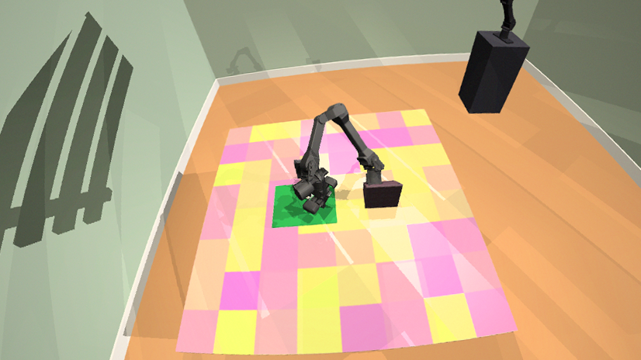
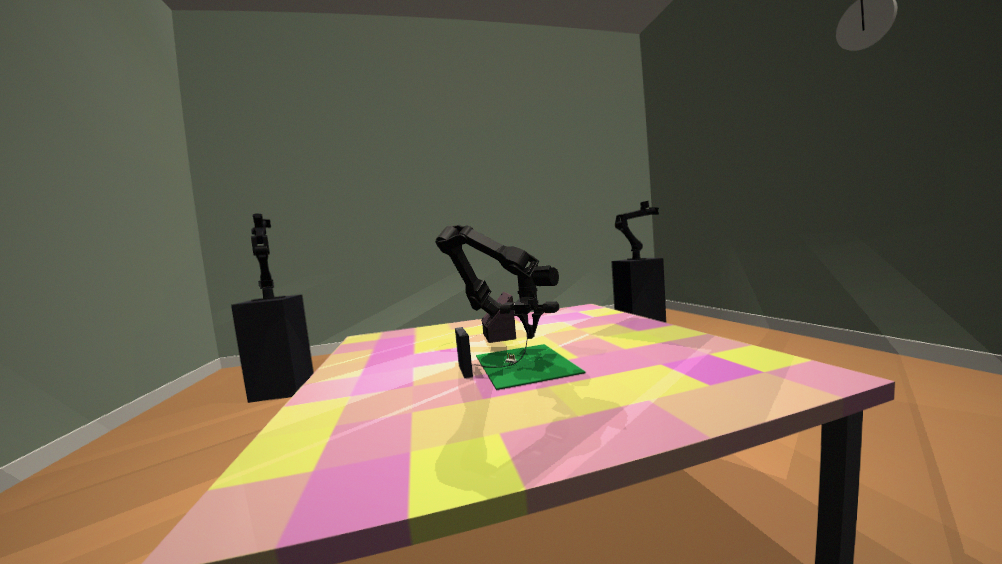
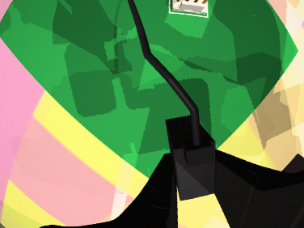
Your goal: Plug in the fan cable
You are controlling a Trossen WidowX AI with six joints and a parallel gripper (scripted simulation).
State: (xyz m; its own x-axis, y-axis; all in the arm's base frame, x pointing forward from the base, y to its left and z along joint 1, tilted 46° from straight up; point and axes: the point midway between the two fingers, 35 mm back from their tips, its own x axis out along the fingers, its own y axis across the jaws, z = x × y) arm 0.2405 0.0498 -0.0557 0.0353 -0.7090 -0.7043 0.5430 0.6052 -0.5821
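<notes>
Worktop: patchwork of pink, yellow and peach squares, filling the middle of the top view and the lower part of the exterior view.
Arm: dark, jointed and bent, peaking above the centre in the top view and reaching down toward the left.
Board: flat green sheet, left of centre in the top view, lying on the worktop.
Slab: black, upright, just left of the board in the exterior view.
Fingers: black, closed on the plug from both sides.
Plug: dark block, lower centre of the wrist view, off the header and apart from it.
Cable: thin and black, running from the plug to the top edge of the wrist view.
Header: whitish, at the top edge of the wrist view, on the board, partly cut off.
</notes>
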